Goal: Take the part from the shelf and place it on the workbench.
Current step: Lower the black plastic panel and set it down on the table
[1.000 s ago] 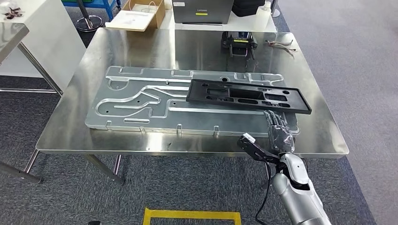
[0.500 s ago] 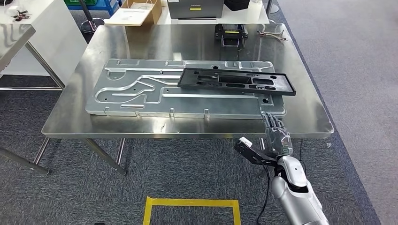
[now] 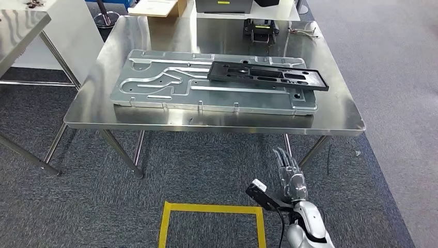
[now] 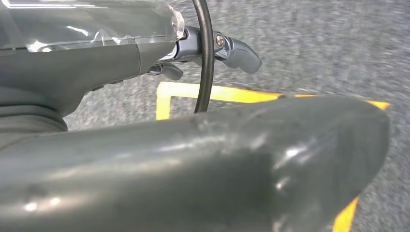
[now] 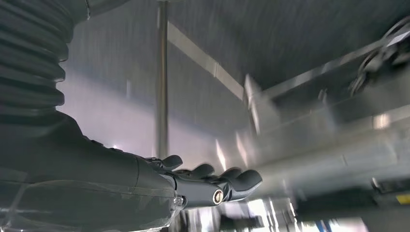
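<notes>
The black flat part (image 3: pixel 268 76) with several cut-outs lies on the large milled aluminium plate (image 3: pixel 155 88), which rests on the steel workbench (image 3: pixel 333 114). My right hand (image 3: pixel 289 178) hangs below and in front of the bench's front edge, fingers straight and apart, holding nothing. In the right wrist view the same hand (image 5: pixel 145 188) is empty, with the bench's underside and a leg (image 5: pixel 162 77) beyond it. My left hand (image 4: pixel 145 159) hangs over the carpet, a smooth dark part of my own body close to the lens, nothing in it.
A yellow taped square (image 3: pixel 212 208) marks the carpet near my feet. A second steel table (image 3: pixel 20 26) stands at the left. At the bench's far edge are a black device (image 3: pixel 261 28) and a cardboard box (image 3: pixel 155 8).
The whole picture has shifted, with the bench now farther away: the camera has moved back. My right hand has dropped from the bench's front edge to below it. The black part stays on the plate.
</notes>
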